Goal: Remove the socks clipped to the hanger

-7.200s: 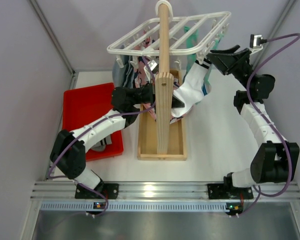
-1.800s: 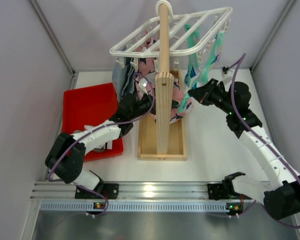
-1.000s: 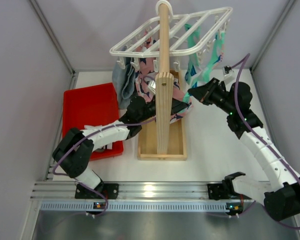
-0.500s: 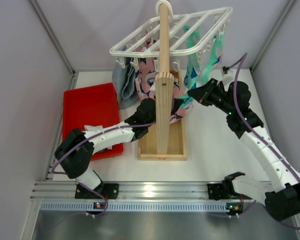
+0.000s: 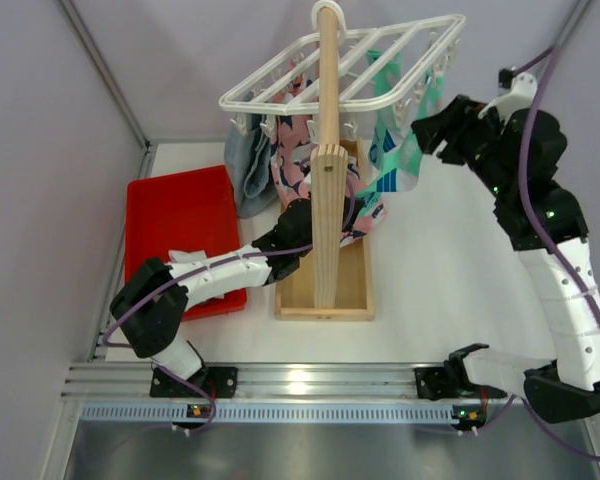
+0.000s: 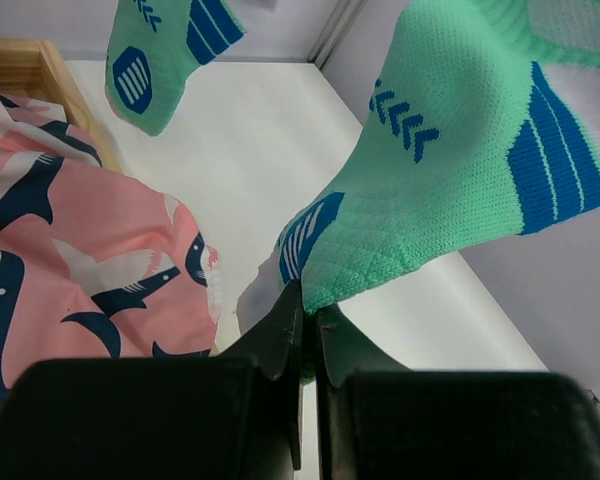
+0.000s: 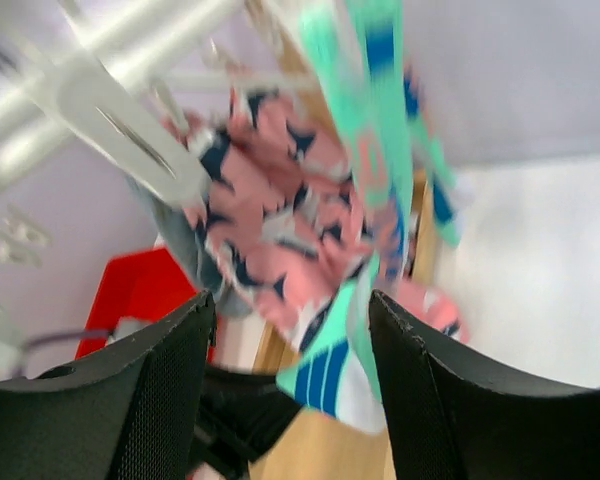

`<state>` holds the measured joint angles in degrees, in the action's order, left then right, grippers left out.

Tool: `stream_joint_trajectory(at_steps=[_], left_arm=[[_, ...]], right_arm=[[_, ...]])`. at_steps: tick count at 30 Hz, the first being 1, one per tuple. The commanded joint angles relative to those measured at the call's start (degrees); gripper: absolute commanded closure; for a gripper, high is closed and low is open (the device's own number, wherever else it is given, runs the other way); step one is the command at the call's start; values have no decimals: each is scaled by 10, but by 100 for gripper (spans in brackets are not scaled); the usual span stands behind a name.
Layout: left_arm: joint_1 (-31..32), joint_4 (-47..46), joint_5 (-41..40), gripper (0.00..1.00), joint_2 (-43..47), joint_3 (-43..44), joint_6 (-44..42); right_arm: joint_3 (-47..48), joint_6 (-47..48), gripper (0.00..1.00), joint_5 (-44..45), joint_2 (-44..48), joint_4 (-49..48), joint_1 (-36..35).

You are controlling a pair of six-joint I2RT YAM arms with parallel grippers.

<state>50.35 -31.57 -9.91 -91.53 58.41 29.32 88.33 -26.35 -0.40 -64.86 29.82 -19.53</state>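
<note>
The white grid hanger (image 5: pixel 340 65) hangs from the post top, and its bars (image 7: pixel 100 90) cross the blurred right wrist view. Teal-green socks (image 5: pixel 395 140) dangle from clips at its right side. My left gripper (image 6: pixel 310 312) is shut on the toe of one teal sock (image 6: pixel 450 180), with a second teal sock (image 6: pixel 165 50) hanging further back. From above, the left gripper (image 5: pixel 358 207) is partly hidden behind the post. My right gripper (image 5: pixel 422 132) is raised beside the hanger's right edge. In its own view the right gripper (image 7: pixel 290 390) is open and empty, facing a teal sock (image 7: pixel 380 150).
A tall wooden post on a box base (image 5: pixel 327 200) stands mid-table, between the arms. A pink cloth with navy print (image 5: pixel 300 170) and a blue-grey cloth (image 5: pixel 245 170) hang left of the socks. A red tray (image 5: pixel 175 225) lies on the left, with a wall close on its left side.
My left gripper has shut on the toe of a teal sock. My right gripper has opened and risen up and back towards the hanger's right edge.
</note>
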Motion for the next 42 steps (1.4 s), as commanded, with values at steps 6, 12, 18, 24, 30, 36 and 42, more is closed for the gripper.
stream_joint_trajectory(at_steps=[6, 12, 18, 24, 30, 36, 42], left_arm=[[13, -7, 12, 100, 11, 23, -17], [13, -4, 10, 100, 12, 21, -20], [13, 1, 8, 100, 14, 24, -30], [13, 2, 7, 100, 11, 21, -31], [12, 2, 9, 100, 6, 21, -28], [12, 2, 6, 100, 11, 12, -29], [12, 2, 8, 100, 13, 13, -29]], right_arm=[[285, 143, 41, 88, -126, 102, 16], [309, 165, 43, 72, -163, 70, 18], [308, 168, 46, 66, -182, 41, 19], [313, 172, 50, 59, -202, 19, 19], [303, 169, 60, 74, -214, 0, 19], [267, 162, 75, 88, -200, -42, 19], [261, 158, 59, 81, -194, -55, 18]])
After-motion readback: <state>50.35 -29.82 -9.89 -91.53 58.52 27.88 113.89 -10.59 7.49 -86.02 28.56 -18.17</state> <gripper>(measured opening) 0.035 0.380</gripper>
